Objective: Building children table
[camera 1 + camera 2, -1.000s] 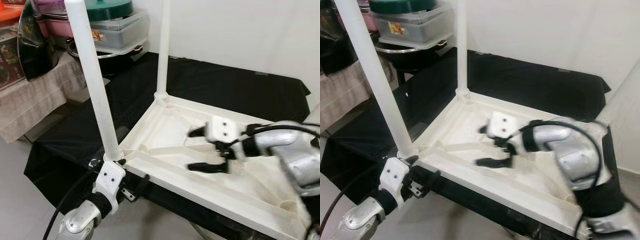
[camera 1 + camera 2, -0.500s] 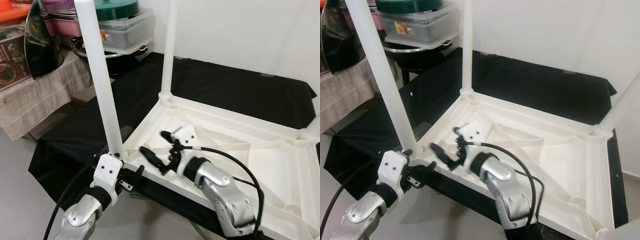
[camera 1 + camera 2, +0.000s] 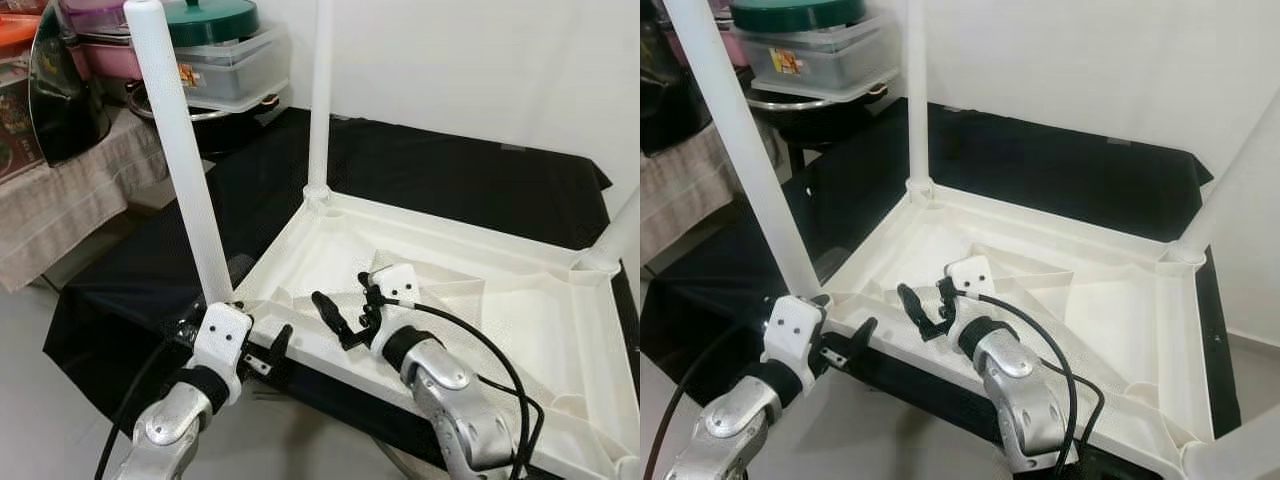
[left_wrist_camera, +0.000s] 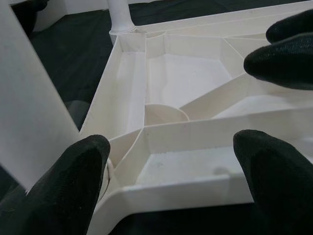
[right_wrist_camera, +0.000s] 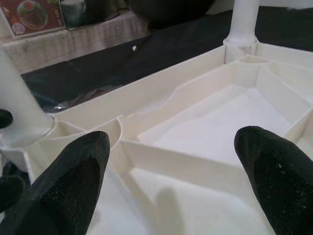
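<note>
A white plastic children's table point(image 3: 540, 310) lies upside down on a black cloth. Four white legs stand up from its corners: the near-left leg point(image 3: 185, 170), the far-left leg point(image 3: 320, 100), the far-right leg and the near-right leg point(image 3: 622, 235). My left gripper point(image 3: 262, 338) is open at the near-left corner, beside the base of that leg. In the left wrist view its fingers point(image 4: 73, 186) straddle the table's rim. My right gripper point(image 3: 345, 305) is open and hovers over the ribbed underside just inside the same corner, with nothing between its fingers point(image 5: 73, 176).
Stacked plastic containers with a green lid point(image 3: 215, 20) and a metal pot sit at the back left. A low stand draped in beige cloth point(image 3: 70, 200) is on the left. A white wall rises behind. The black cloth point(image 3: 450, 170) hangs over the front edge.
My right gripper has swung from the middle of the table's underside toward the near-left corner. The left gripper has stayed at that corner. The camera has shifted a little.
</note>
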You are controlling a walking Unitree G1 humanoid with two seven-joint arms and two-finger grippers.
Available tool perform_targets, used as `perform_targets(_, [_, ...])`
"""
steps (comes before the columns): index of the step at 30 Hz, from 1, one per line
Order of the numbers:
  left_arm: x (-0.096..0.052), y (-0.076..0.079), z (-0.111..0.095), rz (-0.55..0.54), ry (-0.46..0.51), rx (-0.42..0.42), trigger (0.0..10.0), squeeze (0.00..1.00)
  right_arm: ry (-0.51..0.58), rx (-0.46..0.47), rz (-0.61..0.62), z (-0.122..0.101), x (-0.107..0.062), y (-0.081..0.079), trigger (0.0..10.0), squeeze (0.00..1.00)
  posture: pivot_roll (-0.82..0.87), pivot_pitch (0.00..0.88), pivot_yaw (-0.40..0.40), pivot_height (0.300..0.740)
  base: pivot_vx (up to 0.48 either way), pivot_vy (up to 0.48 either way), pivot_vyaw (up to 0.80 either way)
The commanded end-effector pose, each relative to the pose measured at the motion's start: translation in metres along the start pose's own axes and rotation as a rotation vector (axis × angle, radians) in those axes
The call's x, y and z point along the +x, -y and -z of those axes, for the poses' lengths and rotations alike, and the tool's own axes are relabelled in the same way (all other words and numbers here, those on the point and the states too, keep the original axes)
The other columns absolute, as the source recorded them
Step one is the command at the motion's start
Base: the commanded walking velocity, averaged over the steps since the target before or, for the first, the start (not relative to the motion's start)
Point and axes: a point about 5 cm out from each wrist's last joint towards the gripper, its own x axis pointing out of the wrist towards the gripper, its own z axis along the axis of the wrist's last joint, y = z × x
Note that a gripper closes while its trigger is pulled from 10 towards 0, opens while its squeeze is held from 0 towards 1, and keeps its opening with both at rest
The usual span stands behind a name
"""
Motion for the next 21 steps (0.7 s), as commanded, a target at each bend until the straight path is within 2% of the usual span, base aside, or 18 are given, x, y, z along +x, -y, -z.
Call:
perform_targets(1, [-0.0023,-0.0008,0.0085,-0.006,-0.042,0.014,10.0,0.00,0.000,0.008,-0.002,0.0027,0.0009,-0.0022,10.0,0.00,-0.04,0.047,-0.013,0.740,-0.334,0.000,0.00])
perform_targets(15, [-0.0002,-0.0032,0.0097,0.001,-0.040,0.027,10.0,0.00,0.000,0.026,0.008,0.0045,0.0033,-0.0034,10.0,0.00,-0.03,0.042,-0.009,0.740,-0.339,0.000,0.00])
perform_targets(17, [-0.0001,-0.0023,0.0104,0.020,-0.040,0.040,10.0,0.00,0.000,0.026,0.007,0.0046,0.0034,-0.0034,10.0,0.00,-0.03,0.042,-0.009,0.740,0.000,0.000,0.00])
perform_targets(21, [-0.0026,-0.0004,0.0156,0.059,-0.066,0.015,10.0,0.00,0.000,0.025,0.005,0.0049,0.0034,-0.0035,10.0,0.00,-0.03,0.041,-0.008,0.740,0.000,0.000,0.00])
